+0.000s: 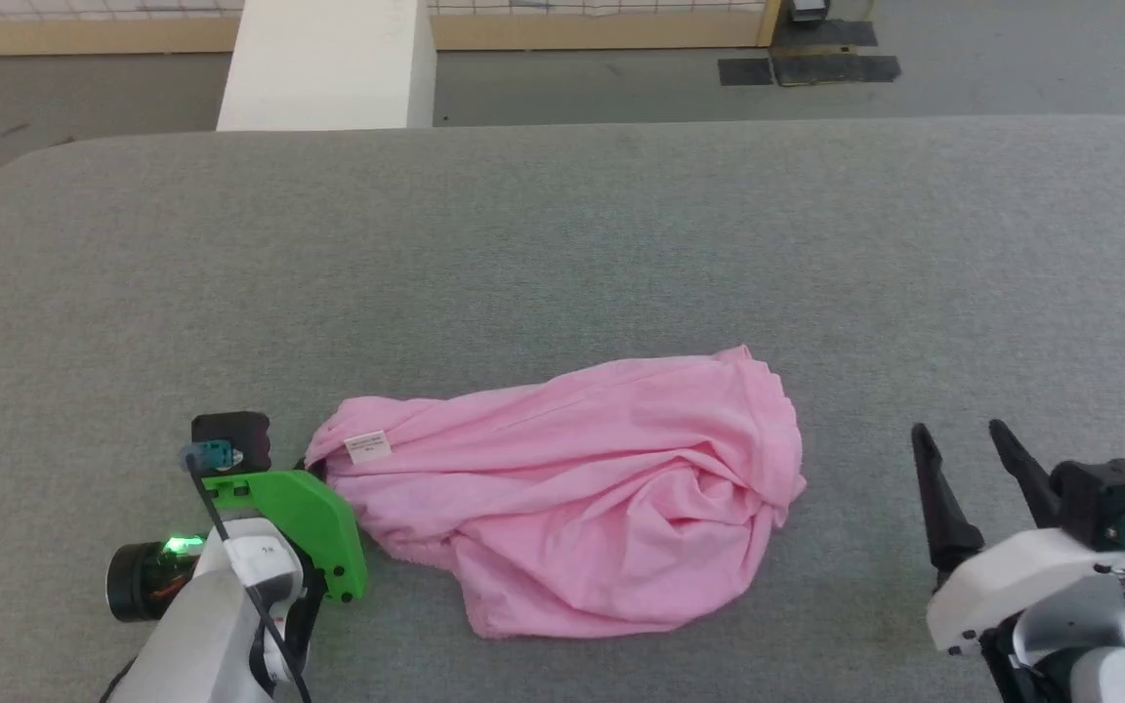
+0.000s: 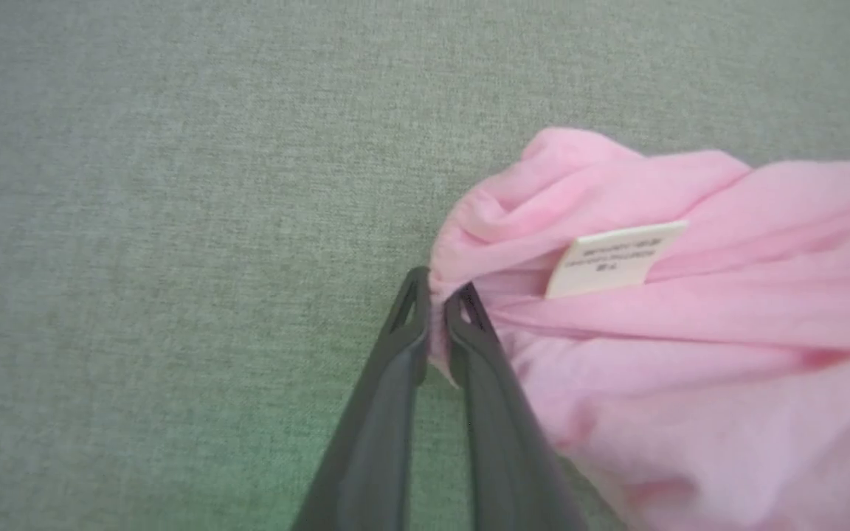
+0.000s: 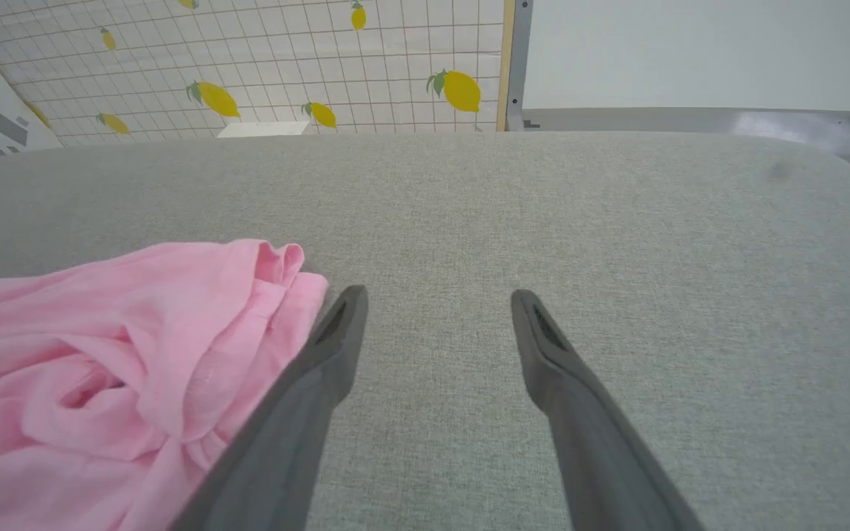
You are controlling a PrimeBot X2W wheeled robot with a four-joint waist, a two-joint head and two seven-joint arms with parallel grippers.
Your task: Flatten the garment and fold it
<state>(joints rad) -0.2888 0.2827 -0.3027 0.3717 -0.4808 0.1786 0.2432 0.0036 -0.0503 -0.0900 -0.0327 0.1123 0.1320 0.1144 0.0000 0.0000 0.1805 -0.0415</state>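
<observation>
Left end effector (image 2: 437, 299) is pinched together on a fold at the edge of the garment (image 1: 582, 488), right by the white label (image 2: 613, 258). Right end effector (image 3: 436, 302) stands with fingers apart, holding nothing, just off the garment's other end. The pink garment lies crumpled on the grey bench (image 1: 562, 244), near the robot's side.

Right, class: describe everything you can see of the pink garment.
The garment is thin, soft-looking pink fabric, lying crumpled and wrinkled in a heap on the grey cloth-covered surface. A small white label shows near its left end. There the left claw pinches a fold of its edge; the open right claw stands apart from its other end.
</observation>
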